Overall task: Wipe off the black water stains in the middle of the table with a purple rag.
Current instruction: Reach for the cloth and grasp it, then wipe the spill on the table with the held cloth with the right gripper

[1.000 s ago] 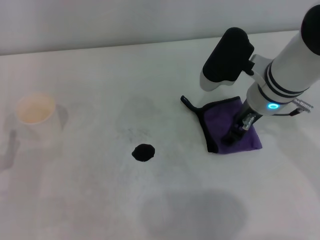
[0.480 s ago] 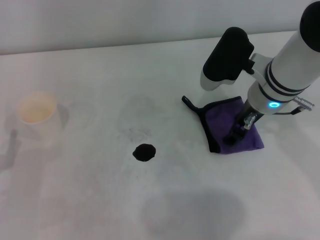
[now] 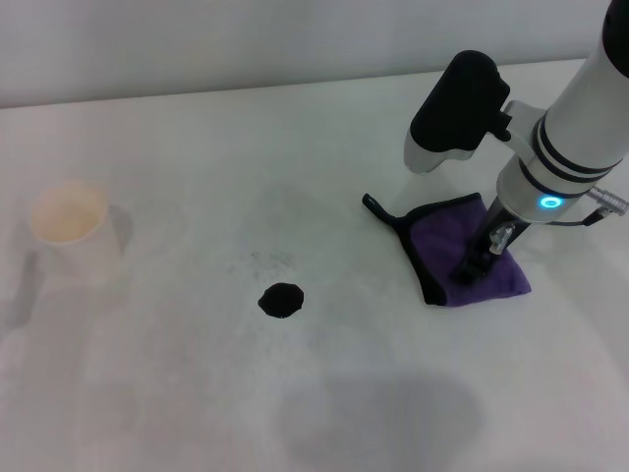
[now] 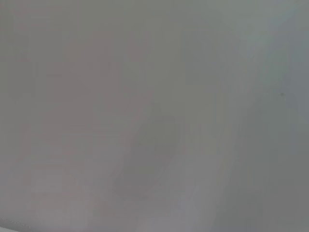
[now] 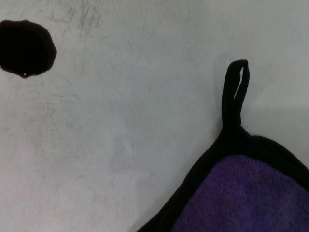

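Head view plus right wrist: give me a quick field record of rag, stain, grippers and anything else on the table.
purple rag: lying flat on the table, black loop pointing to the back left
black water stains: one round blot, unwiped, well apart from the rag, on its left
right gripper: down on the rag's middle, fingers against the cloth; open or shut unclear
left gripper: not in view; its wrist camera shows only blank grey
paper cup: upright, far left, clear of the stain
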Robot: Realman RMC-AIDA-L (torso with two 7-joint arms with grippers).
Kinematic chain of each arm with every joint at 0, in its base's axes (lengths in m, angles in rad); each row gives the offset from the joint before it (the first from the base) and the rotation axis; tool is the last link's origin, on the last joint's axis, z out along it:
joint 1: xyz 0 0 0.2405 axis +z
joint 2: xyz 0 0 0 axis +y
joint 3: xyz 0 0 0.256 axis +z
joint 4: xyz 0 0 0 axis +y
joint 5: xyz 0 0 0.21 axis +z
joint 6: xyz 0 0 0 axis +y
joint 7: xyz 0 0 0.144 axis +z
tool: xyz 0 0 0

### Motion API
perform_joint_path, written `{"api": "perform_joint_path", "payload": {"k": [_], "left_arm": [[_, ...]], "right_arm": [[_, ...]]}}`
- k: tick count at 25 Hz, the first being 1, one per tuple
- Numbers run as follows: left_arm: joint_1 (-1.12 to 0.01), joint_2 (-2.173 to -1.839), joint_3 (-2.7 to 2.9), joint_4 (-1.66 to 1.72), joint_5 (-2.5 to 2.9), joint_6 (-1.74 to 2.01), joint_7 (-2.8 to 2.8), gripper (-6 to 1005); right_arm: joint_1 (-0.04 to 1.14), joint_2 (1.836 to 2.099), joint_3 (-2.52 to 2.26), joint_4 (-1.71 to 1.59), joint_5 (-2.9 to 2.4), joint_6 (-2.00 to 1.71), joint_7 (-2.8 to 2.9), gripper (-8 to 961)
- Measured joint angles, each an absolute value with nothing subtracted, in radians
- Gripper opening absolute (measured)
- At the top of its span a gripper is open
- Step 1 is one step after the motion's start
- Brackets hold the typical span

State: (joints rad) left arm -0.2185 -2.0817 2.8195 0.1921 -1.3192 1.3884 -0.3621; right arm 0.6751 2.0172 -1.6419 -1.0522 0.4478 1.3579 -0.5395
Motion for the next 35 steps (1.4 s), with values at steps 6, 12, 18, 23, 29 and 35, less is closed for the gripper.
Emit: {"api": "perform_joint_path", "payload": {"k": [6,12,18,23,29,35], "left_arm": [[-0.220,-2.082,2.819,0.191,-1.319,1.390,-0.362,889],[-0.223,-2.080,2.819,0.190,-1.319,1.390,-0.362,889],[-0.227,-2.080,2.819,0.188,-1.319,1.391,-0.362,890],[-0.230,-2.080,2.819,0.188,-1.326,1.391,-0.362,890],[-0.231,-2.080,2.819,0.189,-1.327,1.391,-0.362,890],[-0.232,-2.080,2.819,0.189,-1.332,1.390,-0.362,889]], "right_arm": [[0.677,2.017,-1.640,-1.046,0.451,1.349,-0.546,502],[0.683,2.015,-1.633,-1.048,0.452,1.354,-0.561,455],[0.686,2.014,-1.631,-1.048,0.452,1.357,-0.572,251],[0.687,2.017,-1.631,-1.048,0.452,1.354,-0.572,87],[0.681,2.018,-1.629,-1.055,0.480,1.351,-0.584,67],[0.679,2.019,-1.632,-1.049,0.598,1.350,-0.656,66]]}}
